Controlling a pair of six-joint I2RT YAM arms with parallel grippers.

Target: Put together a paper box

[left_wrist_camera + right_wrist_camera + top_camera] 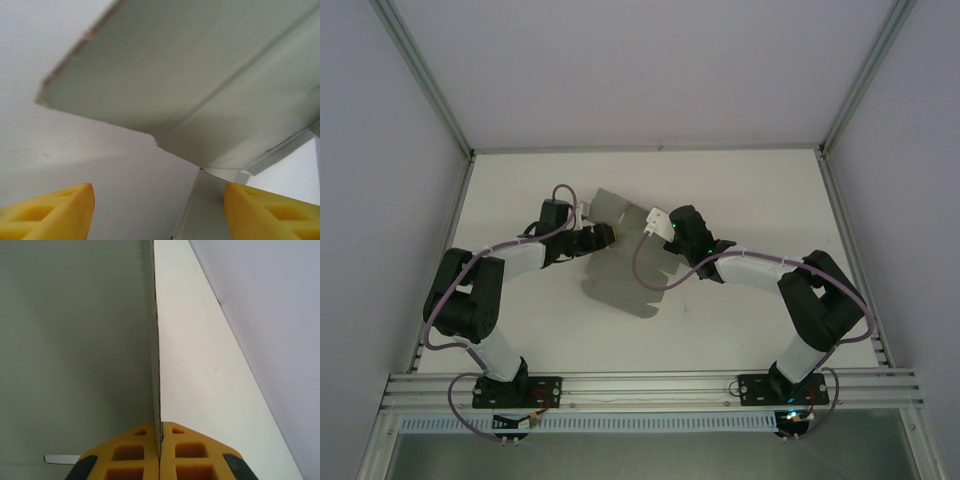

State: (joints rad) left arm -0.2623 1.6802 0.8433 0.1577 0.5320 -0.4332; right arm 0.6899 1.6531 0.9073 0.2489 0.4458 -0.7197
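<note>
While the right gripper (pixel 658 222) pinches a raised panel of the paper box (pixel 620 270), its yellow fingers pressed together on the thin card edge, the left gripper (pixel 598 238) sits at the box's opposite, left side with its fingers (pixel 50 212) well apart. The box lies partly folded on the table (pixel 740 190) between the two arms, some flaps lifted and the near panel flat.

In the left wrist view a grey flap of the box (pixel 200 75) hangs above the left gripper (pixel 159 215). A creased strip runs down between the fingers, touching neither as far as I can tell. In the right wrist view the right gripper (pixel 160 450) grips the panel (pixel 75 340) right at its edge, seen almost edge-on.

The step in hand looks like taking hold of the left flap so that both sides can be folded up together. To do it well, the left gripper should centre the strip between its fingers and bite close to the crease, not at the corner. The right side should hold firm without pulling, since a tug there would drag the sheet across the table. Thin card buckles easily, so a gentle, square squeeze is wanted.
</note>
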